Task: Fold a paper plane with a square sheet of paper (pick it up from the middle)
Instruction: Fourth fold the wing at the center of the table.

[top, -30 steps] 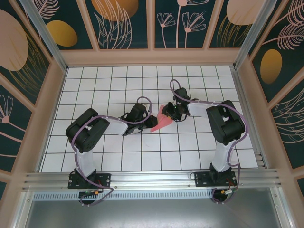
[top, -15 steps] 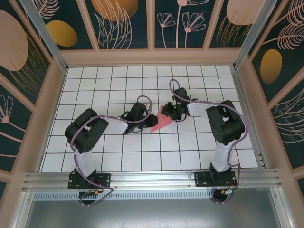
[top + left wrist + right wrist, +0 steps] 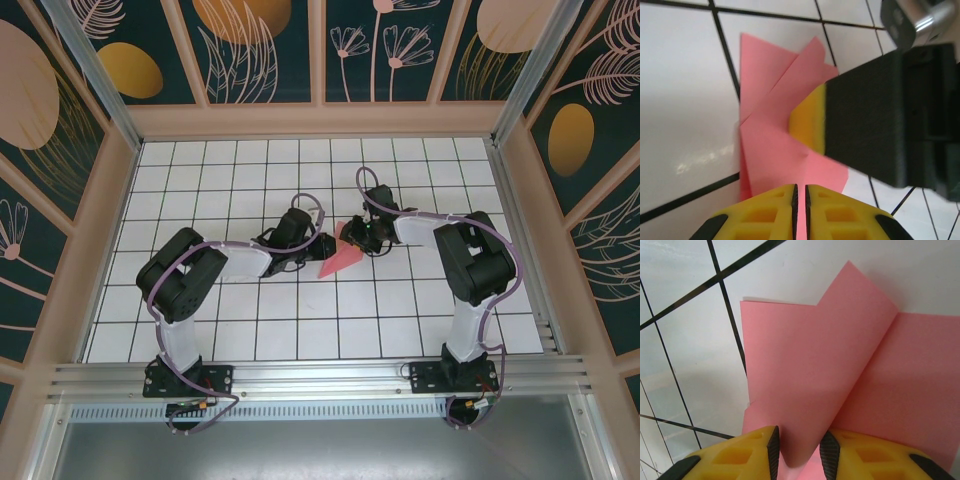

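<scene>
The pink sheet of paper (image 3: 338, 260) is folded into a slim pointed plane shape on the white gridded board (image 3: 200, 180). Its tip points to the near left. My left gripper (image 3: 322, 243) is nearly shut just above one edge of the paper (image 3: 771, 150); its yellow fingertips (image 3: 765, 205) stand almost together with the thin sheet below them. My right gripper (image 3: 352, 237) holds the opposite end, its jaws (image 3: 799, 440) partly open around a curled fold of the paper (image 3: 805, 370). One right finger (image 3: 865, 120) shows in the left wrist view, pressed against the paper.
The two grippers face each other closely over the board's middle. Wooden frame walls (image 3: 110, 200) enclose the board on three sides. The arm bases and a metal rail (image 3: 320, 375) run along the near edge.
My left gripper has risen a little. The paper between the grippers looks much the same. The right arm has barely moved.
</scene>
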{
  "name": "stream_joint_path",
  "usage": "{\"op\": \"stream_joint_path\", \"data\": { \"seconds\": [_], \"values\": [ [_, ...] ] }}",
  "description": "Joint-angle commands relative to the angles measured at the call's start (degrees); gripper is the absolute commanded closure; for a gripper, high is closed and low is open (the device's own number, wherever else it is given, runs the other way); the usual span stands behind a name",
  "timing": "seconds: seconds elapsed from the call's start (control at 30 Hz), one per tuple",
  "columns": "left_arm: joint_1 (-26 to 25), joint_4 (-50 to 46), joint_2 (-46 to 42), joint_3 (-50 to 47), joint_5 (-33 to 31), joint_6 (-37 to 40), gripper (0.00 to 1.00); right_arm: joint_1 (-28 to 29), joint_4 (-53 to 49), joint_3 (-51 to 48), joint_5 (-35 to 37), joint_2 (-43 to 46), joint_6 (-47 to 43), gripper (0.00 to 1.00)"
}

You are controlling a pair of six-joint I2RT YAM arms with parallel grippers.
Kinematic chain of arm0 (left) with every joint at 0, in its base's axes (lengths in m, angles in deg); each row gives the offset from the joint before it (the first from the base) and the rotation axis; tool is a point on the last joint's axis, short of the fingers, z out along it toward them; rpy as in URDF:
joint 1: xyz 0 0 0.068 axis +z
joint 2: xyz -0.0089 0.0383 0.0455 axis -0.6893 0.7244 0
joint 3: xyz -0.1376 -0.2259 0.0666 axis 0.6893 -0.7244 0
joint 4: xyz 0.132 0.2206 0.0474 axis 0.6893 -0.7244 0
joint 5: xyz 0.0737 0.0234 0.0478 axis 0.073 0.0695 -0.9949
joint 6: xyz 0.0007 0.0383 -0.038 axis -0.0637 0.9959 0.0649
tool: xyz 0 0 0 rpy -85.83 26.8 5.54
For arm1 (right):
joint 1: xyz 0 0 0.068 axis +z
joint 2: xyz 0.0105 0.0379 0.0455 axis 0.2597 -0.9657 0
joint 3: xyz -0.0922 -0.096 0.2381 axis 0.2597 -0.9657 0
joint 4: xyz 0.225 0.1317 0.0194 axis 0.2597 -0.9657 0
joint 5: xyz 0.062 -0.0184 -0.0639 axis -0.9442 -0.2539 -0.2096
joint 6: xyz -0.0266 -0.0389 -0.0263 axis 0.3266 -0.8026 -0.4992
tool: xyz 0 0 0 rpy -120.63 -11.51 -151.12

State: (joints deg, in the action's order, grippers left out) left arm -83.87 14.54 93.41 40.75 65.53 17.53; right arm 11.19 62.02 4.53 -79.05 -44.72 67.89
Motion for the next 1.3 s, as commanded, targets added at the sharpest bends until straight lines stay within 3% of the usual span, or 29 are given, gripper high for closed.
{"op": "stream_joint_path", "data": {
  "seconds": [0.0, 0.53, 0.73, 1.27],
  "values": [
    [-0.3, -1.5, 1.7, 1.7, 0.3, 1.1, 0.85, -0.5, -8.7, -4.6, 11.7, -8.4, -1.9, 0.65],
    [-0.3, -3.8, 2.9, 1.5, 0.5, 1.0, 0.87, -0.4, -9.0, -4.8, 12.0, -9.0, -0.2, 0.68],
    [-0.3, -5.0, 4.2, 2.3, -0.8, 1.2, 0.97, -0.5, -8.9, -4.9, 11.7, -8.9, 0.0, 0.7],
    [-0.3, -6.9, 5.5, 3.0, -1.8, 0.8, 0.97, -0.5, -9.0, -4.9, 11.4, -9.7, 0.2, 0.71]
  ]
}}
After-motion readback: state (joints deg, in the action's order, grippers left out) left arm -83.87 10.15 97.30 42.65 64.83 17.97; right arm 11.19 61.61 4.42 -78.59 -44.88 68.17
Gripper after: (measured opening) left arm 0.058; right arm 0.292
